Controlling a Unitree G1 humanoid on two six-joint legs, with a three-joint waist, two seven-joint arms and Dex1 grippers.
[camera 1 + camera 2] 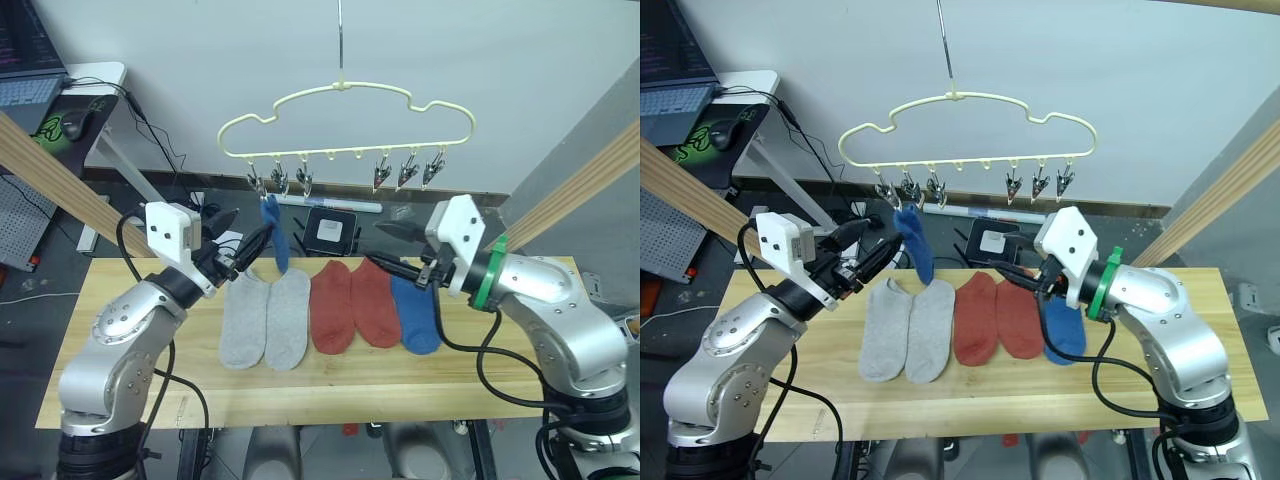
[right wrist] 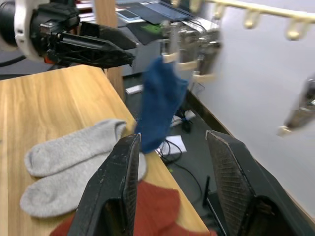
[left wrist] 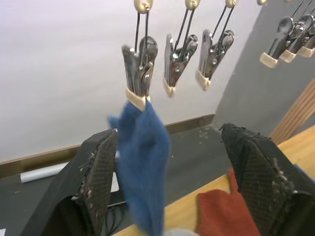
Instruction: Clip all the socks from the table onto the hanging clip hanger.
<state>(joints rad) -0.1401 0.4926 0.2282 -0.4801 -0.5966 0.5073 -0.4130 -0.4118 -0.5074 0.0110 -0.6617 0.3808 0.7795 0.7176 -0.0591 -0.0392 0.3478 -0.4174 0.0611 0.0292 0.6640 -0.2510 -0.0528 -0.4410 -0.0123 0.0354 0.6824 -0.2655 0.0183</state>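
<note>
- Two grey socks [image 1: 265, 320] on the worktop [image 1: 300, 395]
- Two red socks [image 1: 352, 305]
- One blue sock [image 1: 416, 315] lying flat
- One blue sock [image 1: 274, 232] hanging
- Six clips [image 1: 279, 180] on one hanger [image 1: 345, 100]

Laptop [image 1: 28, 62], mouse [image 1: 75, 123] on white desk [image 1: 100, 80]; possibly charger [image 1: 329, 230] on floor

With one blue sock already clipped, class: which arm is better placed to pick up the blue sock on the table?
Probably the right. The right gripper, open, hovers beside the blue sock on the table; the left gripper, also open, sits by the hanging blue sock.
</note>
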